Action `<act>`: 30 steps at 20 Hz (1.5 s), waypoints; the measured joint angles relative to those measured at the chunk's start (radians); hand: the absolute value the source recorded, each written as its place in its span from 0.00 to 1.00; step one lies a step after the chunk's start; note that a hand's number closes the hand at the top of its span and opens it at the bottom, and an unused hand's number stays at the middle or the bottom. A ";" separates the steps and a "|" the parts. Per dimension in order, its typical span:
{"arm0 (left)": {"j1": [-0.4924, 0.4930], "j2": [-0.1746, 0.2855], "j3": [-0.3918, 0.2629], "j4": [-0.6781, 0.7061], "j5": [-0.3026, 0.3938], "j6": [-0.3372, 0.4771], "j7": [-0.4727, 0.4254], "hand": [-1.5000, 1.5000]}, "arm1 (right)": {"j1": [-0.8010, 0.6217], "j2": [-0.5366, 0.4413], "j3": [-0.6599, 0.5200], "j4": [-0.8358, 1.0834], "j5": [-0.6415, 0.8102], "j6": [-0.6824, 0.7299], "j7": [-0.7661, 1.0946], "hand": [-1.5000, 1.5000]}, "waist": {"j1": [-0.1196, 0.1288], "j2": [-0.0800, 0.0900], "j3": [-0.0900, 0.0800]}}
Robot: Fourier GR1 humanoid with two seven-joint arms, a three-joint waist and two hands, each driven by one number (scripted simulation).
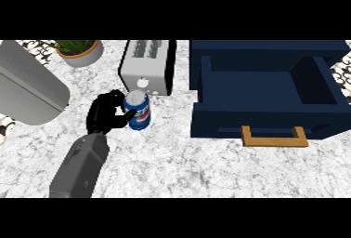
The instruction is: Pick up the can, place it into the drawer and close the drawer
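The left hand (pixel 105 113) curls its fingers round the can (pixel 138 110), which is upright, left of the desk's (pixel 205 172) middle. Just behind the can, toward the far edge, stands a toaster (pixel 145 65); a potted plant (pixel 79 50) sits in the far left corner. A large grey rounded shape (pixel 27 88) lies along the left edge. To the right, well apart across bare desk, the dark blue drawer (pixel 267 114) stands open, its wooden handle (pixel 274 137) facing the near edge.
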 measured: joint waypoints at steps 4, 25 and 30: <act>0.035 -0.027 -0.068 -0.202 0.015 0.082 0.100 1.00 | 0.033 0.006 0.010 -0.024 -0.013 -0.010 -0.001 0.00 | 0.000 -0.002 0.000; -0.149 -0.043 -0.375 -0.732 -0.009 0.569 0.619 1.00 | -0.007 0.007 0.054 -0.037 0.004 -0.054 0.018 0.00 | -0.026 0.011 -0.002; -0.285 -0.044 -0.399 -0.617 0.018 0.637 0.615 1.00 | -0.018 -0.002 0.063 -0.015 0.004 -0.047 0.012 0.00 | -0.033 0.013 -0.002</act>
